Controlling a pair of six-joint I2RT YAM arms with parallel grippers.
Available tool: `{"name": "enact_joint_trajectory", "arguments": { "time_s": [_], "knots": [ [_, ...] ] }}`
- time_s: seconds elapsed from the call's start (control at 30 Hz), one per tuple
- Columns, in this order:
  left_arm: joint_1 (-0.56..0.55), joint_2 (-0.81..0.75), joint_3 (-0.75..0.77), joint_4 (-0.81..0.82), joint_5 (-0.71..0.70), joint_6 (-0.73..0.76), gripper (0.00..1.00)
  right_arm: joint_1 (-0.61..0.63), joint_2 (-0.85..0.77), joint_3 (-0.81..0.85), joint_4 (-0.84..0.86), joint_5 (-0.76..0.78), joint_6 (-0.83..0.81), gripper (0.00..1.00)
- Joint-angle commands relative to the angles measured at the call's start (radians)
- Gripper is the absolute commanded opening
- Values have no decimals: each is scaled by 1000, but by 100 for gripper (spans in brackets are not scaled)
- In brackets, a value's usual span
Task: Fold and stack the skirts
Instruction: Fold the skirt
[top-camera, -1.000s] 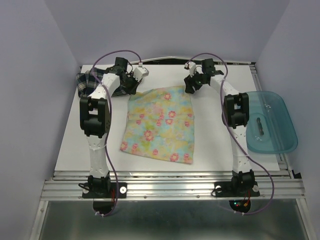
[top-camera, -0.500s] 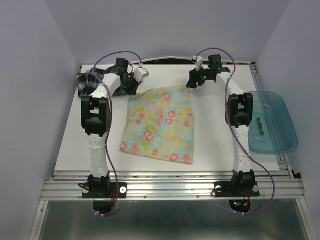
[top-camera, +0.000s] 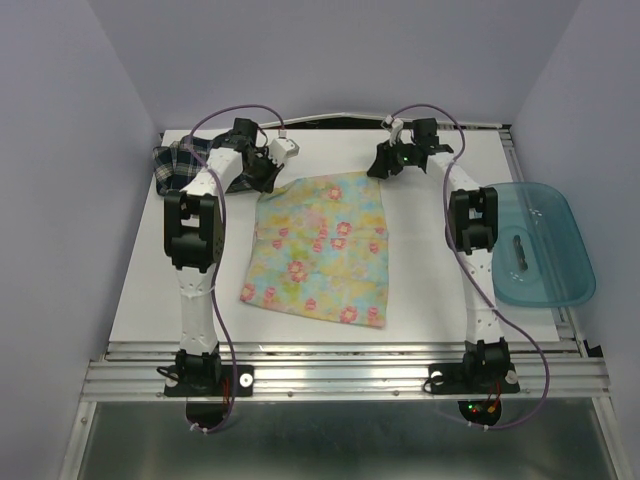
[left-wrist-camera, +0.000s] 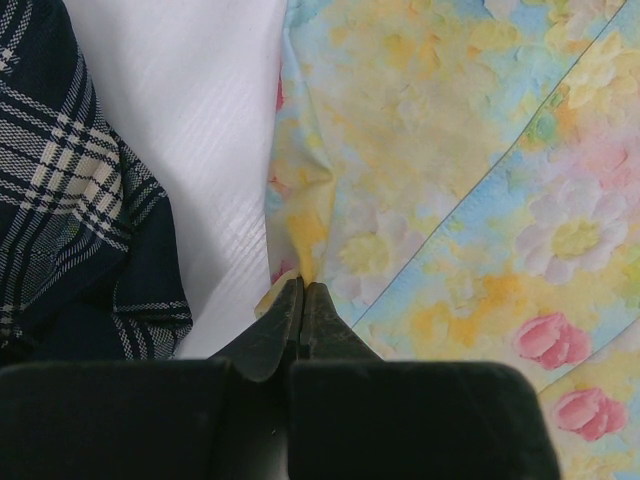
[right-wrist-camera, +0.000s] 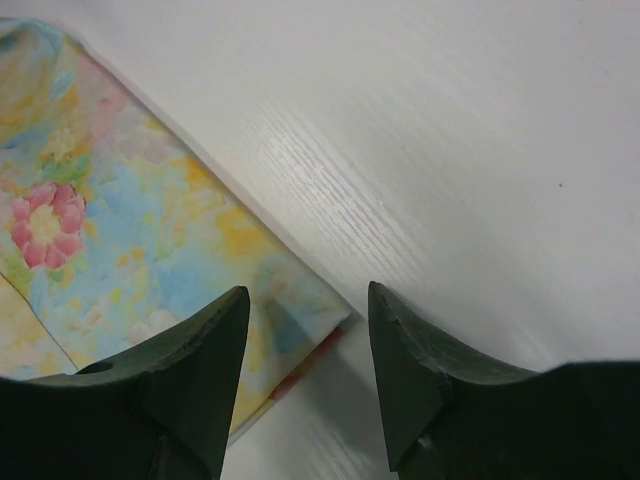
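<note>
The pastel flower-print skirt (top-camera: 320, 250) lies flat in the middle of the table. The dark plaid skirt (top-camera: 178, 165) lies bunched at the far left, partly under my left arm. My left gripper (top-camera: 268, 176) is shut on the flower skirt's far left corner (left-wrist-camera: 300, 240), pinching a raised fold; the plaid skirt (left-wrist-camera: 60, 220) is just to its left. My right gripper (top-camera: 382, 168) is open, jaws astride the flower skirt's far right corner (right-wrist-camera: 300, 320), just above it.
A translucent teal bin (top-camera: 535, 245) sits at the table's right edge with a small dark object (top-camera: 520, 250) inside. Walls close in the left, back and right.
My right gripper has swung from the far right corner area up and back down over the skirt's corner. The left gripper and both skirts have stayed put.
</note>
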Motion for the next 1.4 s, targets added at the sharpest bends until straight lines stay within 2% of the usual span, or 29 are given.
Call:
{"name": "enact_joint_trajectory", "arguments": {
  "time_s": [0.0, 0.03, 0.13, 0.17, 0.2, 0.27, 0.47, 0.67, 0.83, 1.03, 1.27, 1.37],
  "knots": [
    [5, -3, 38, -14, 17, 8, 0, 2, 12, -2, 6, -27, 4, 53],
    [5, 2, 39, -16, 17, 6, 0, 2, 10, 5, -4, -36, 3, 50],
    [7, 6, 44, -16, 20, 0, 0, 2, -6, -10, -26, -58, -28, 31],
    [8, 9, 53, -19, 26, -3, 0, 2, -10, -10, -46, -59, -42, 13],
    [8, 11, 58, -20, 29, -7, 0, 2, -23, -13, -54, -56, -45, 6],
    [13, 11, 69, -28, 40, -12, 0, 2, -40, -30, -61, -42, -60, 1],
    [19, -38, 70, -34, 65, -30, 0, -17, -128, -18, -66, 14, -51, 1],
    [31, -127, 69, 22, 103, -78, 0, -64, -186, 91, -55, 62, -20, 1],
    [31, -182, 64, 33, 115, -86, 0, -75, -255, 78, -44, 67, -36, 1],
    [33, -260, 6, 29, 118, -20, 0, -84, -384, -59, -70, 36, -94, 1],
    [33, -422, -223, 33, 149, 94, 0, -84, -606, -315, -181, -53, -192, 1],
    [30, -495, -377, 33, 166, 130, 0, -75, -713, -465, -216, -45, -270, 1]
  ]
}}
